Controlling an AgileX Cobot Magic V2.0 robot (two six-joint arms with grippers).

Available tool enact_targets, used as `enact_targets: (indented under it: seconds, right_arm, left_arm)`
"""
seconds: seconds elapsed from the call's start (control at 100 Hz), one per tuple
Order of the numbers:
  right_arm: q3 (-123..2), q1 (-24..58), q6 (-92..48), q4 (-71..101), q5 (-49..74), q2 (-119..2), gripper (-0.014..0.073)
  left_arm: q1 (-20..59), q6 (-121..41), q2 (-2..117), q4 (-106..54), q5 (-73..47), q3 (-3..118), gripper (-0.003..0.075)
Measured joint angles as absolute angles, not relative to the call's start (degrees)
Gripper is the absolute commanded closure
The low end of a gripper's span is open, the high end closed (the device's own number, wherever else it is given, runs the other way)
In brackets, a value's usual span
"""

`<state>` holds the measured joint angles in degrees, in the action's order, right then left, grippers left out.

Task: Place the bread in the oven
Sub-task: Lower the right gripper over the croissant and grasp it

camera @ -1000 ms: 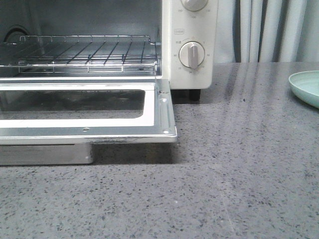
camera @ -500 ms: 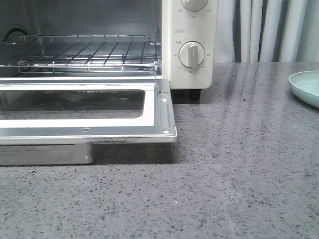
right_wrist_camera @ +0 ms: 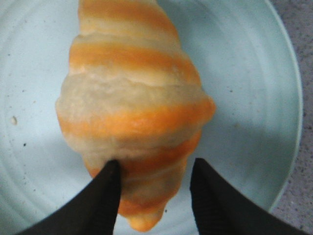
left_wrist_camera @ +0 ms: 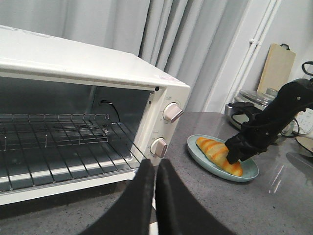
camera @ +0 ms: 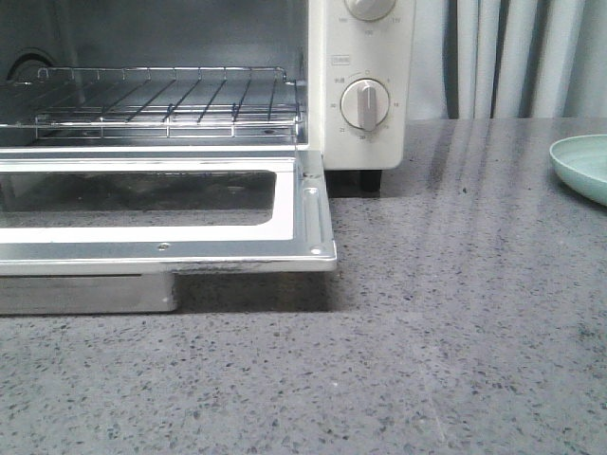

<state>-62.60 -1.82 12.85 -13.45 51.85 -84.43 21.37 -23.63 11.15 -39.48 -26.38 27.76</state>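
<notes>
The bread [right_wrist_camera: 132,107], a golden-brown roll with cream stripes, lies on a pale green plate [right_wrist_camera: 254,98]. My right gripper [right_wrist_camera: 154,169] is open and straddles the roll's near tapered end; one finger touches it, the other stands clear. In the left wrist view the right gripper [left_wrist_camera: 234,155] is down over the bread [left_wrist_camera: 215,152] on the plate [left_wrist_camera: 244,174]. The cream-white oven [left_wrist_camera: 88,63] stands with its door [camera: 190,223] dropped open and its wire rack [camera: 161,100] bare. My left gripper [left_wrist_camera: 155,169] is shut and empty, in front of the oven's dials.
The plate's edge [camera: 580,163] shows at the far right of the grey stone counter [camera: 455,322]. The open door juts out over the counter. Curtains hang behind. A cooker [left_wrist_camera: 244,100] and a wooden board [left_wrist_camera: 276,66] stand beyond the plate.
</notes>
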Motion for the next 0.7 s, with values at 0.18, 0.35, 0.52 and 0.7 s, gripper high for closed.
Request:
enact_targets:
  seconds: [0.18, 0.35, 0.52, 0.7]
  right_arm:
    - [-62.7, -1.8, 12.8, -13.4, 50.8, -87.1, 0.0286]
    - [-63.3, -1.8, 12.8, -12.8, 50.4, -89.7, 0.0289]
    - [-64.3, -1.9, 13.0, -10.9, 51.1, -91.9, 0.056]
    - [-64.9, -1.9, 13.0, -10.0, 51.3, -92.6, 0.0665]
  left_arm:
    - [21.4, -23.6, 11.2, -40.0, -26.4, 27.8, 0.0741]
    - [21.4, -23.6, 11.2, -40.1, -26.4, 27.8, 0.0741]
    - [21.4, -23.6, 11.2, -40.1, -26.4, 27.8, 0.0741]
    - [21.4, -23.6, 11.2, -40.3, -26.4, 27.8, 0.0741]
